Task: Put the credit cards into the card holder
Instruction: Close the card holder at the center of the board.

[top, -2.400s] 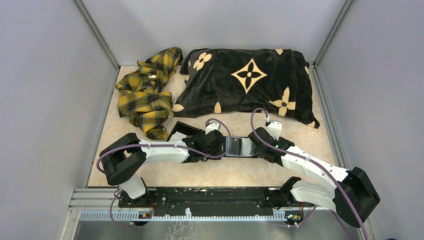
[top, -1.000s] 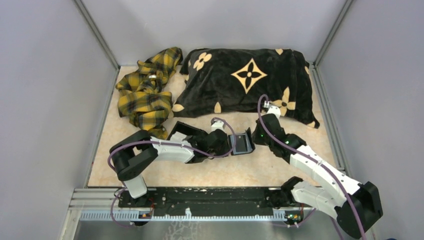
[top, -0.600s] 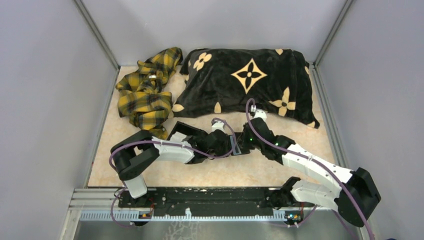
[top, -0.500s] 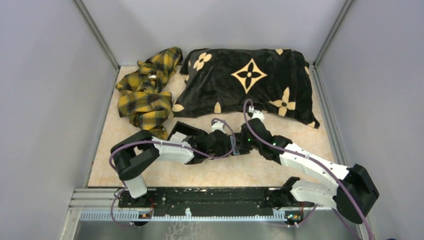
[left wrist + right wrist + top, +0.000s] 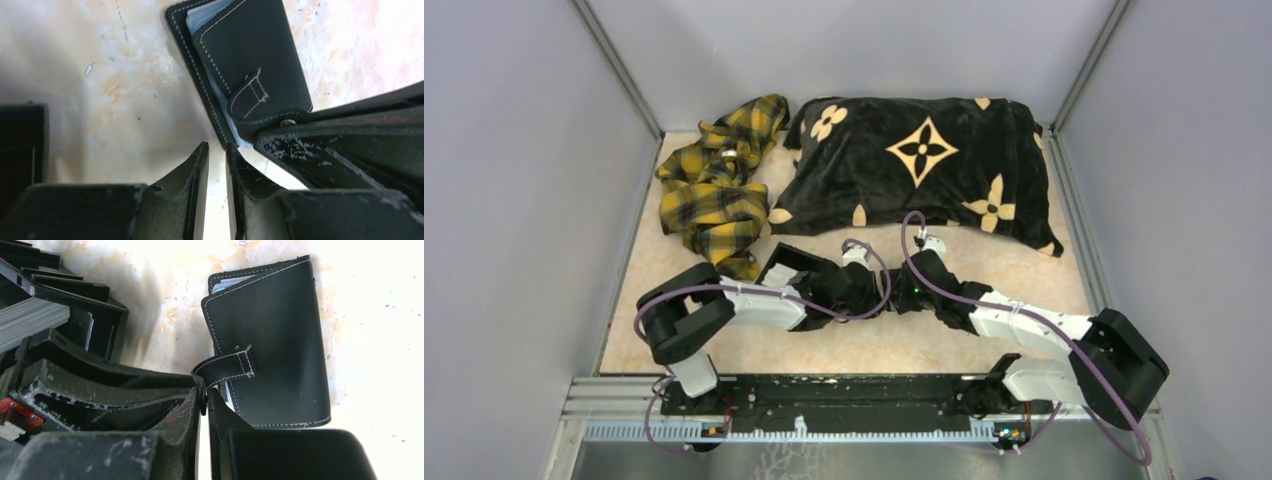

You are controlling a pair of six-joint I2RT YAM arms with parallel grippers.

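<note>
The card holder (image 5: 275,340) lies folded shut on the marble table, black with white stitching. Pale blue edges of the credit cards (image 5: 226,283) peek from its far end, and the same card edges (image 5: 199,16) show in the left wrist view. My right gripper (image 5: 205,392) is shut on the holder's strap (image 5: 225,365). My left gripper (image 5: 216,147) stands slightly open with only table showing in the gap. Its right fingertip (image 5: 232,152) touches the near corner of the card holder (image 5: 250,55). From above, the left gripper (image 5: 876,296) and right gripper (image 5: 902,292) meet and hide the holder.
A black tray (image 5: 786,262) sits just left of the left gripper, and its edge (image 5: 20,145) shows in the left wrist view. A yellow plaid cloth (image 5: 719,185) and a black pillow with tan flowers (image 5: 919,165) lie at the back. Grey walls close both sides.
The right arm has swung left onto the holder. A second ago the holder stood open with its bluish-grey inside showing; now it is folded shut. The left arm has barely moved.
</note>
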